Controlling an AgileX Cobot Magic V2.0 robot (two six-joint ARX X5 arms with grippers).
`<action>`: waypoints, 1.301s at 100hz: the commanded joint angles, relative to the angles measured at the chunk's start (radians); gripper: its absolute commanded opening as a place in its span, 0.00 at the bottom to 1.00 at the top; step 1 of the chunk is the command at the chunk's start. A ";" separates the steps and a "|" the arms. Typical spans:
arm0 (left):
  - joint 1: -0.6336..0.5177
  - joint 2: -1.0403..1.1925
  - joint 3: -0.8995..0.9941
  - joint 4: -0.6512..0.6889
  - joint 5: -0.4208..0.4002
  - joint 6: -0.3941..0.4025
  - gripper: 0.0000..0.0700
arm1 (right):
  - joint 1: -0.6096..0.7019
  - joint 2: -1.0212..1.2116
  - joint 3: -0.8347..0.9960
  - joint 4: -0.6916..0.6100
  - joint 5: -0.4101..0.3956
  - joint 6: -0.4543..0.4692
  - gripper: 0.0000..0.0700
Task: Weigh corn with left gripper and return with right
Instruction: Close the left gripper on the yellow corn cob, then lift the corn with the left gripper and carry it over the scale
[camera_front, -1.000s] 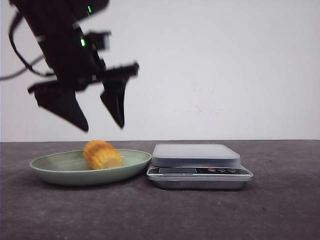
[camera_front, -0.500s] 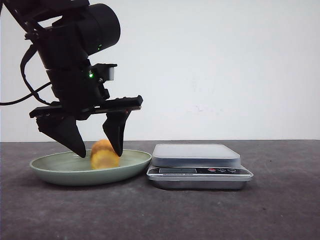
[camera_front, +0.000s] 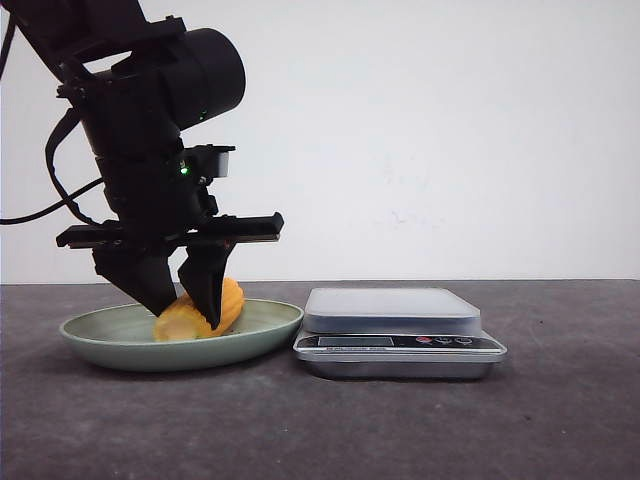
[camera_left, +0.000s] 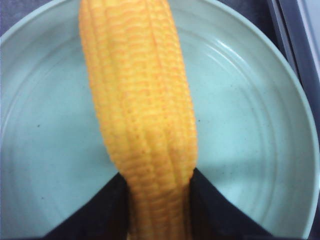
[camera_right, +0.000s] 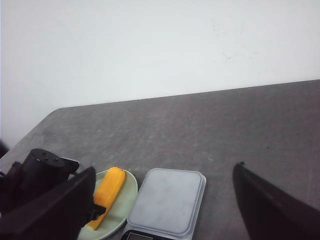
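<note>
We note the corn (camera_front: 200, 312) lying tilted in the green plate (camera_front: 268, 329), lower left of the front view, beside the scale (camera_front: 395, 327) on the grey surface (camera_front: 400, 430). The left pincer (camera_front: 182, 305) is clamped on the corn near one end; in the left wrist view both dark fingers (camera_left: 102, 212) press its flanks. We judge the cob stiff, fairly light, with ridged kernels giving grip, though its rounded body could roll or pivot since most of it overhangs the hold. A mid-length grip would balance better. The right pincer (camera_right: 160, 210) hangs spread wide, empty, above the surface.
</note>
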 joint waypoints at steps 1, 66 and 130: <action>-0.005 0.021 0.022 0.009 -0.002 0.007 0.00 | 0.001 0.003 0.020 0.009 0.000 -0.017 0.79; -0.059 -0.376 0.052 -0.001 0.139 0.004 0.00 | 0.001 0.003 0.020 0.004 0.001 -0.034 0.79; -0.206 -0.038 0.399 0.005 0.180 -0.079 0.01 | 0.001 0.003 0.020 0.018 0.000 -0.029 0.79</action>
